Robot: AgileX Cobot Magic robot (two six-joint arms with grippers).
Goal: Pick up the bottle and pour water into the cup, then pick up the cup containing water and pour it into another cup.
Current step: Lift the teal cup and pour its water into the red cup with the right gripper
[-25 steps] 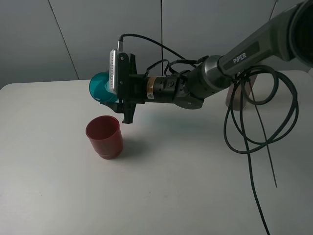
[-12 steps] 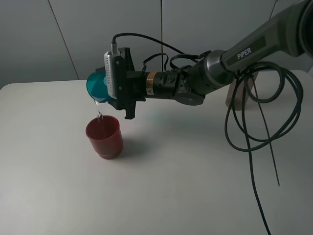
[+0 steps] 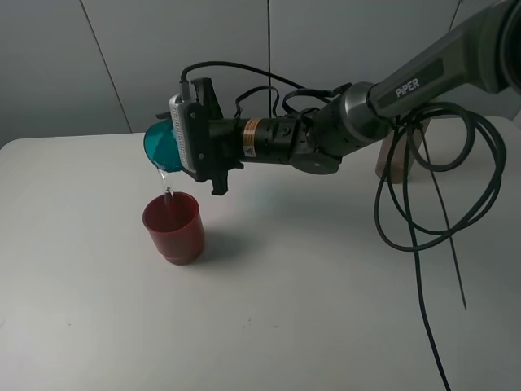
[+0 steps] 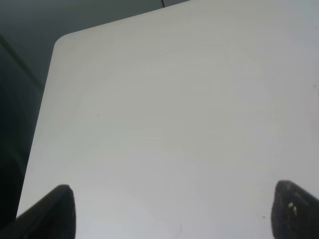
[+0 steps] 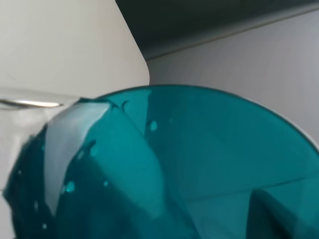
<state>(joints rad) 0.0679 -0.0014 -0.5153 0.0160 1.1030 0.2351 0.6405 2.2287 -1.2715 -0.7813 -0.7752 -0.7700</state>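
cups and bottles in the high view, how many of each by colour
teal cup: 1, tipped over in the right gripper, water running out
red cup: 1, upright on the table
grey-brown bottle: 1, mostly hidden behind the arm
total: 3

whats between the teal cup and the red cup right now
A thin stream of water falls from the tipped teal cup into the red cup; the exterior high view shows it.
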